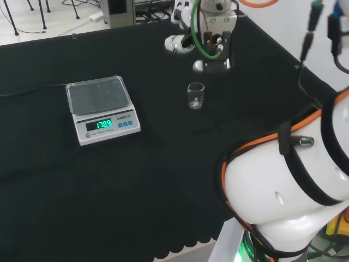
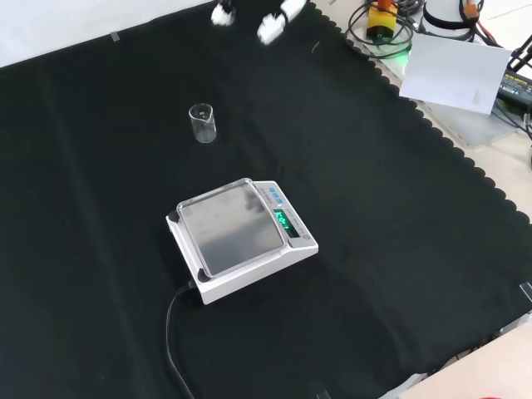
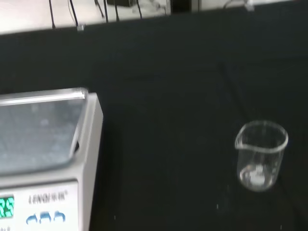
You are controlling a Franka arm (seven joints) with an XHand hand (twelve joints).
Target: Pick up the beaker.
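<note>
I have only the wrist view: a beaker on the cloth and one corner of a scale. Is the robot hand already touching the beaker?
Observer: No. In the head view the robot hand hangs beyond the beaker, apart from it.
Operator: Does the scale have a cable lying near the beaker?
Observer: No. In the front view the cable leaves the scale on the side away from the beaker and runs toward the view's bottom edge.
</note>
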